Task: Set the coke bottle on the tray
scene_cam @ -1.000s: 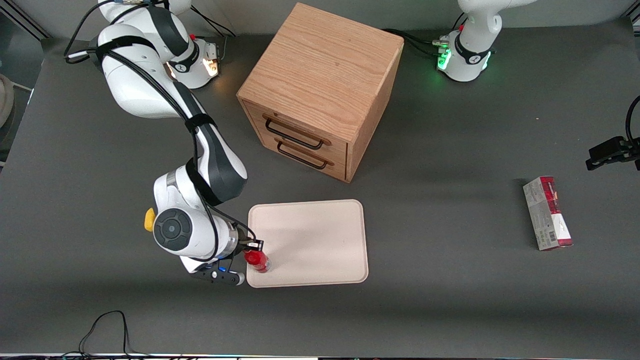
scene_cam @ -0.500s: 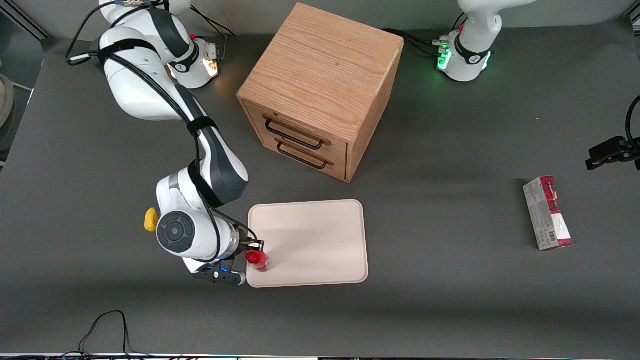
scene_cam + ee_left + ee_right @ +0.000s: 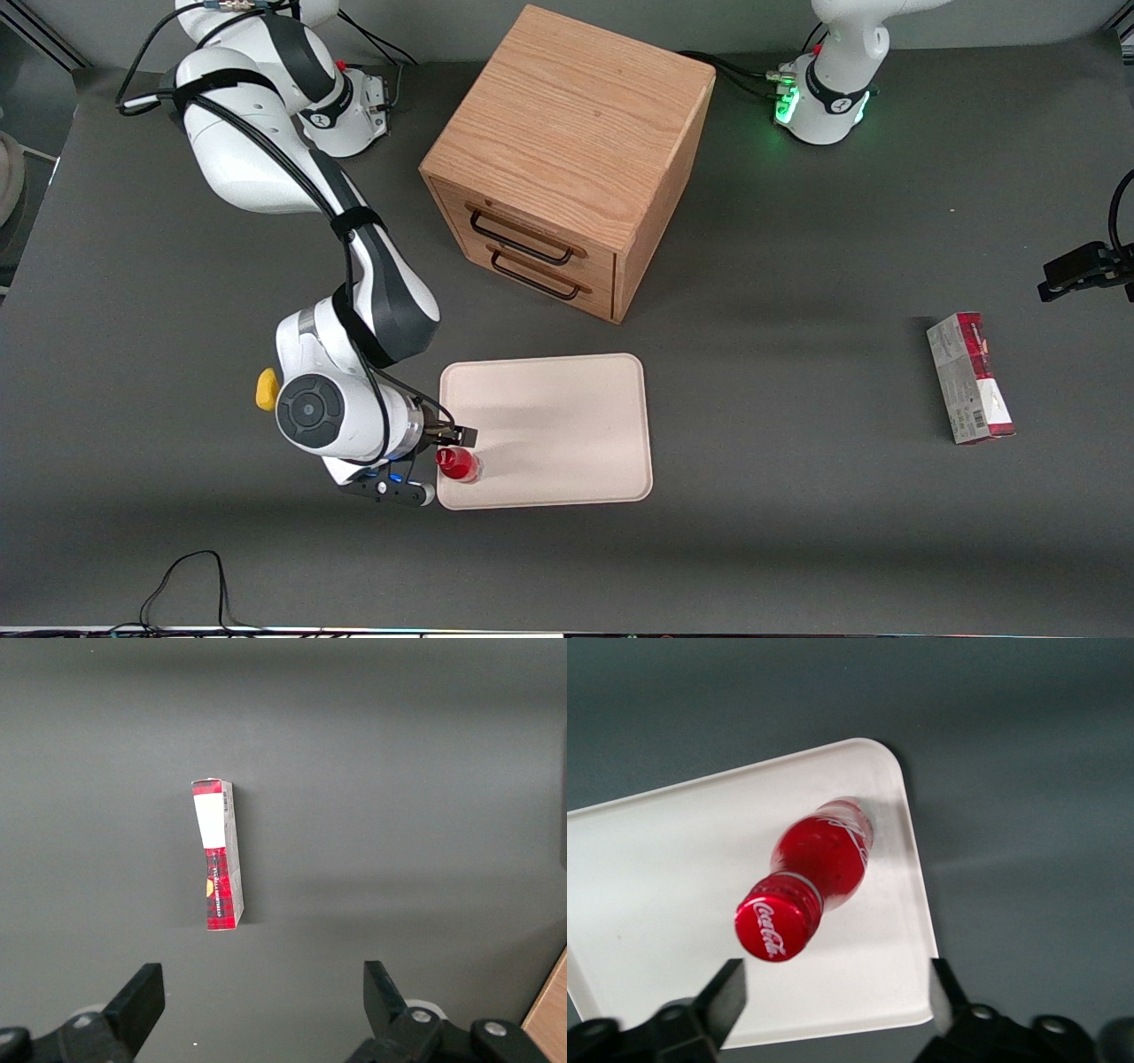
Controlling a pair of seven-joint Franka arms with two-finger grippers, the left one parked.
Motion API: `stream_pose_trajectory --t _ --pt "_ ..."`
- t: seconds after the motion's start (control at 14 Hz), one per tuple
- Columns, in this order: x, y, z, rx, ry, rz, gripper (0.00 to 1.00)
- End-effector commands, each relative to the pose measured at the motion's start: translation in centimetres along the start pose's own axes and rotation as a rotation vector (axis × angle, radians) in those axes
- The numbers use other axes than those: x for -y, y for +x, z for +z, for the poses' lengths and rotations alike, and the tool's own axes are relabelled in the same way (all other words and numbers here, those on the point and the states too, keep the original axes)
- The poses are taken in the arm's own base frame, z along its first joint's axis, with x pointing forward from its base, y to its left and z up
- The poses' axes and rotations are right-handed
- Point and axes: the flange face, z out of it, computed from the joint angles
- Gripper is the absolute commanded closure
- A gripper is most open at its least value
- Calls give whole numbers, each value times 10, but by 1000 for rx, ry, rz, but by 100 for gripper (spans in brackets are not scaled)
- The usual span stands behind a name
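Observation:
The coke bottle [image 3: 458,463] is small, all red with a red cap, and stands upright on the cream-white tray [image 3: 567,416]. It sits in the tray's corner nearest the front camera, at the working arm's end. My right gripper [image 3: 443,464] hovers at that corner, open, with one finger on each side of the bottle and touching nothing. In the right wrist view I look down on the coke bottle [image 3: 819,870] and its cap, with the tray [image 3: 664,868] under it. The gripper [image 3: 833,997] shows there with its dark fingertips [image 3: 725,994] spread wide.
A wooden drawer cabinet [image 3: 567,159] with two closed drawers stands farther from the front camera than the tray. A red-and-grey carton [image 3: 970,378] lies toward the parked arm's end of the table, the same carton [image 3: 219,855] showing in the left wrist view. A black cable [image 3: 186,576] lies near the table's front edge.
The gripper's fingers have spread apart and let go of the coke bottle, which now stands free on the tray. The arm has hardly moved.

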Motion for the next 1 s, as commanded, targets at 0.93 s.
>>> stream_pose_trajectory --t 0.93 --pt "-115 -59 -135 59 -76 -1 1"
